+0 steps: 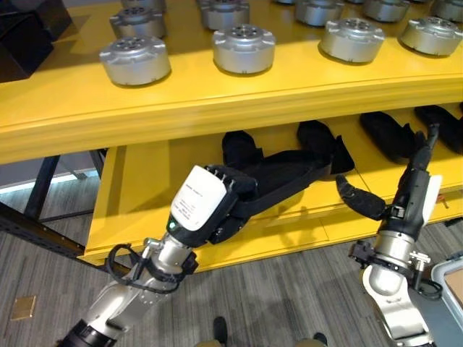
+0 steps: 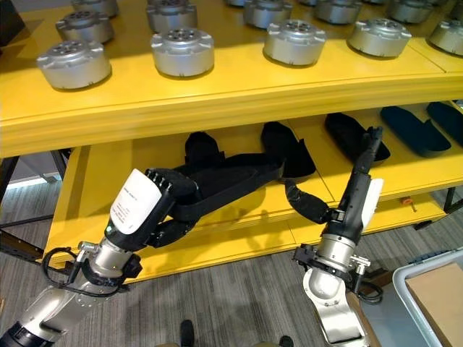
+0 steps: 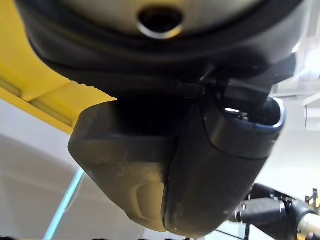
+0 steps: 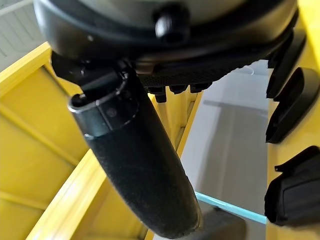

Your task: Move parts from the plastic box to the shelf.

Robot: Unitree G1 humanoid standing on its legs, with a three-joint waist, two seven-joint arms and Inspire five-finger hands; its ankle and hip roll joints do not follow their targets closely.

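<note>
Overhead light is glaring off the upper shelf [image 1: 217, 94] and motors [image 1: 244, 49]; the lower shelf [image 1: 145, 188] is lying shadowed; wrist views are blurring close up.

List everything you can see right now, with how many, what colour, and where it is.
Shelf: one, yellow, three levels, across the whole scene.
Round motor parts: silver-grey, in rows on the upper level; five in the nearest row, more behind them cut off by the view's edge.
Long part: one, black, over the middle level, held at its left end.
Flat shell parts: black, several lying on the middle level toward the right.
Plastic box: one, grey-blue rim, on the floor at lower right.
Carpet floor: grey, below the shelf.
Left hand: dark, fingers curled round the long part.
Right hand: dark, fingers straight, pointing up at the middle level.
</note>
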